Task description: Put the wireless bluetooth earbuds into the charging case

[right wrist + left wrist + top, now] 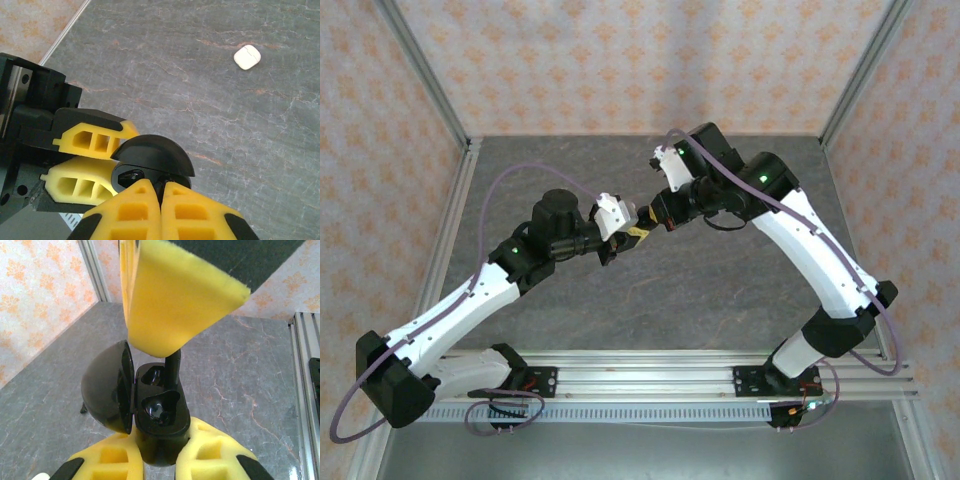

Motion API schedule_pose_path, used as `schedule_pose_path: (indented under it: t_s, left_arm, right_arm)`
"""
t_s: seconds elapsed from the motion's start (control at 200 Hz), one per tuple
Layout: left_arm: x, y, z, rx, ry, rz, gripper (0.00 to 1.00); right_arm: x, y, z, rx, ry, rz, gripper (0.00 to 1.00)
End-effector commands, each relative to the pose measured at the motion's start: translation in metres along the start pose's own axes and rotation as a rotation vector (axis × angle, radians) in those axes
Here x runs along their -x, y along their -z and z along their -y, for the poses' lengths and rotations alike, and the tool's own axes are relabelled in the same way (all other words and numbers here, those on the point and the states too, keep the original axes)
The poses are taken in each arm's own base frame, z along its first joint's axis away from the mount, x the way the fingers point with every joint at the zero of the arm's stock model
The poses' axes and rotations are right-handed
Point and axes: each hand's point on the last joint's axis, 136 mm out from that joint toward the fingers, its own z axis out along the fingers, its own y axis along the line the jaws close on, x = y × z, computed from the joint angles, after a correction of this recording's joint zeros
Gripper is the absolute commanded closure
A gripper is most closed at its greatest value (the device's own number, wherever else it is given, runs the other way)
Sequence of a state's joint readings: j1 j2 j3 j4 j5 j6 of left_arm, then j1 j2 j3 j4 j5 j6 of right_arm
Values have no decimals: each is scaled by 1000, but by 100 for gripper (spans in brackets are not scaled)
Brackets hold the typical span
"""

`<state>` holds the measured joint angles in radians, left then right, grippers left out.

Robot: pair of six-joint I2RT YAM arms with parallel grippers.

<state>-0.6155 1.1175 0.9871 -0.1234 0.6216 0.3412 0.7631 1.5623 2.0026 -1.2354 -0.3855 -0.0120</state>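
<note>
**My two claws meet above the counter: black charging case in the left, black earbud in the right.**

My left claw (160,452) is narrowed on the base of the black charging case (161,422). Its yellow fingers (117,462) press on either side and hold the case up off the grey counter (240,390). The lid (107,387) stands hinged open to the left, and two sockets show in the base. The nearer socket is dark, and I cannot tell whether anything sits in it. My right claw (161,192) hangs above with its fingers pressed together on a black earbud (172,365). The earbud's stem points down into the farther socket, touching it or just inside. Off to the right in my right wrist view, a small white case (247,56) lies closed on the counter, well apart.
</note>
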Motion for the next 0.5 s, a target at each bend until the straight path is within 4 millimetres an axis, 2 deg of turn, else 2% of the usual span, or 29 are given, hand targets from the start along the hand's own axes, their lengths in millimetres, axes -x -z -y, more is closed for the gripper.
schedule_pose_path:
  t_s: [0.0, 0.21, 0.495]
  left_arm:
    - [16, 0, 1, -11, -8, 31, 100]
    - [16, 0, 1, -14, -3, 30, 100]
    - [18, 1, 2, -15, 1, 37, 100]
  right_arm:
    - [1, 21, -11, 29, 42, 30, 94]
    - [2, 25, -16, 52, 50, 33, 94]
    - [-4, 8, -11, 48, 55, -17, 94]
